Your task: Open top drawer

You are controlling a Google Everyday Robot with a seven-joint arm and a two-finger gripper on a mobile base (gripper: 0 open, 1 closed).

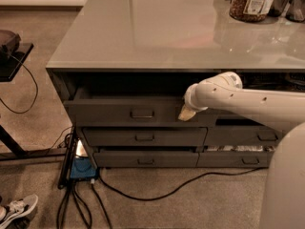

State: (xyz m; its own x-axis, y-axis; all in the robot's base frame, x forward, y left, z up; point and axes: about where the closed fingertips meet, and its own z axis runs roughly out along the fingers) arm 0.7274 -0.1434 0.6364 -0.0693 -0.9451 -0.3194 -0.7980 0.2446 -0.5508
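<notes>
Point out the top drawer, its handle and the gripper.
top drawer (102,112): camera view, front panel, left part.
handle (142,113): camera view, centre of the pull.
gripper (186,113): camera view, tip, at the drawer front's right end.

Beige carpet (214,202), glossy grey countertop (162,27), black side stand (14,63) at left, dim warm light

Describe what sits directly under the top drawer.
Under the top drawer sit two shallower drawers, stacked. The gripper is at its front's right end; the arm covers the panel beyond.
</notes>
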